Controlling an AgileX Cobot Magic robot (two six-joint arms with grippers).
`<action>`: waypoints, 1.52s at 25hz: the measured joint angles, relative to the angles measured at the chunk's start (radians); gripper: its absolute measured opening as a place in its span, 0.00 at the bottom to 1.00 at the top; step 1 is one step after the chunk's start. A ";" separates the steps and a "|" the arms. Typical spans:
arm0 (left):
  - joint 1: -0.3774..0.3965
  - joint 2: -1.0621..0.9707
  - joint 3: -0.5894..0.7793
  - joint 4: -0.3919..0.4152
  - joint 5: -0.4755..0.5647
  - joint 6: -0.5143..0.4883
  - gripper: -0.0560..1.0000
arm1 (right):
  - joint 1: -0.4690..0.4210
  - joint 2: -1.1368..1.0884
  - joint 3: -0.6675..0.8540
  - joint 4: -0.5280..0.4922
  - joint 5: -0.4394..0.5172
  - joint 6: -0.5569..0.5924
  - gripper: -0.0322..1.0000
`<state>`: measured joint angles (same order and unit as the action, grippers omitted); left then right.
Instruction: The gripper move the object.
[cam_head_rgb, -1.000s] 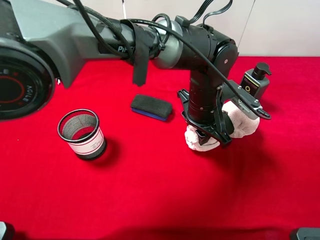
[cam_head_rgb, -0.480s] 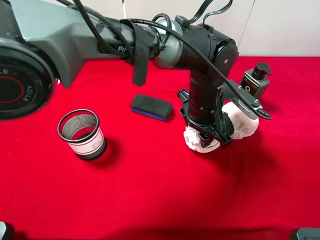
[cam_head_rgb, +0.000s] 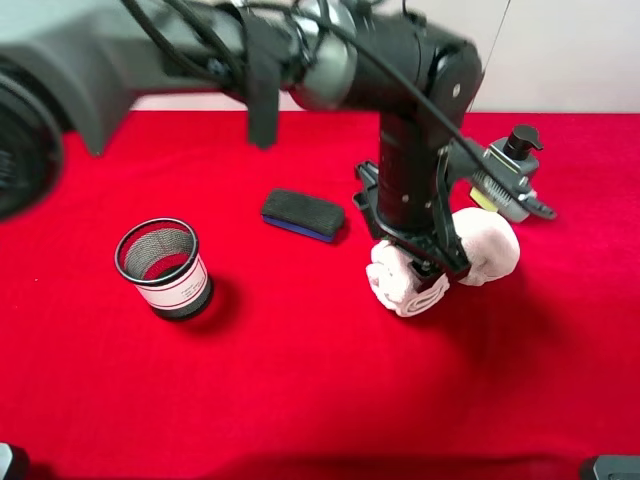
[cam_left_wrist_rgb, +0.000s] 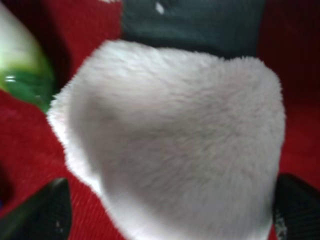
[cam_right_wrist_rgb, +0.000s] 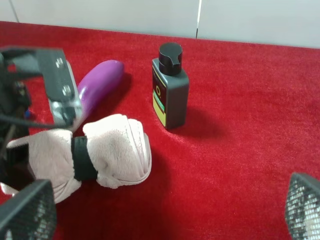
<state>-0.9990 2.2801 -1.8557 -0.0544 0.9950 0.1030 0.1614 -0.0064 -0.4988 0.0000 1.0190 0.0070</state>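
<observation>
The pale pink-white rolled towel with a black band at its middle lies right of centre on the red cloth. My left gripper, the black claw of the big dark grey arm, comes down from above and is opening around the towel at its band. In the left wrist view the towel fills the picture between the two fingertips. The right wrist view shows the towel, its band and the left claw beside it. My right gripper is open and empty, well back from the towel.
A dark grey pump bottle stands just behind the towel, with a purple eggplant beside it. A dark sponge block lies left of the gripper. A black mesh cup stands at the left.
The left gripper has been opening to let go of the towel. The towel has stayed in place on the cloth. The other things have not moved.
</observation>
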 joint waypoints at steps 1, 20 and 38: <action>0.000 -0.011 0.000 0.002 0.007 0.000 0.82 | 0.000 0.000 0.000 0.000 0.000 0.000 0.70; 0.036 -0.405 0.000 0.075 0.197 0.000 0.84 | 0.000 0.000 0.000 0.000 0.000 0.000 0.70; 0.136 -0.605 0.142 0.078 0.199 -0.076 0.84 | 0.000 0.000 0.000 0.000 0.000 0.000 0.70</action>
<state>-0.8629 1.6749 -1.7137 0.0241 1.1935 0.0266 0.1614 -0.0064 -0.4988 0.0000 1.0190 0.0070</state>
